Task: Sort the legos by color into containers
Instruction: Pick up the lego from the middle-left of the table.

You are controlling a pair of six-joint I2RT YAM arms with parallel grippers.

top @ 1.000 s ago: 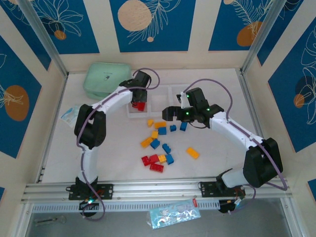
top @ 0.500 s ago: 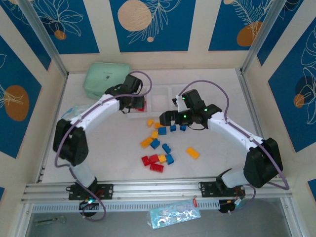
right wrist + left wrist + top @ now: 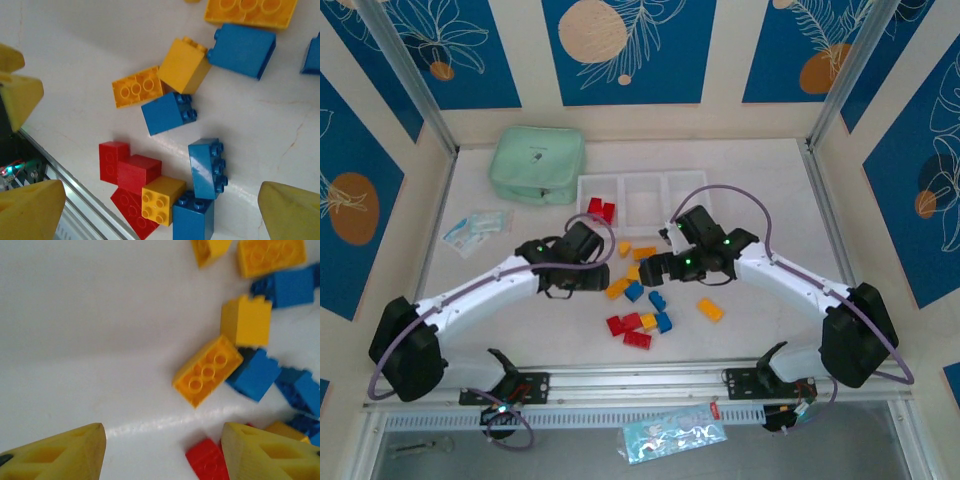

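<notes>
Top external view: both arms are reached inward over a loose scatter of red, blue and yellow-orange plastic legos (image 3: 634,291) at the middle of the white table (image 3: 770,190). The left tool (image 3: 595,278) is seen spread wide and holding nothing, just left of an orange oblong brick (image 3: 617,288). The right tool (image 3: 656,268) is likewise opened wide and empty. Red bricks (image 3: 601,209) are lodged in the leftmost of three joined translucent white square containers (image 3: 642,200) at the far side, with a mint-green zippered pouch (image 3: 537,165) just beside the row. Bare table is seen right of the scatter up to the side wall, and the near edge is bounded by an aluminium rail (image 3: 640,382). Some bricks are partly covered by the right arm. On the left wrist camera the picture is blurred, and a red brick (image 3: 210,462) is cut off by the bottom edge. On the right wrist camera the yellow fingers (image 3: 30,210) are cropped at the corners.
</notes>
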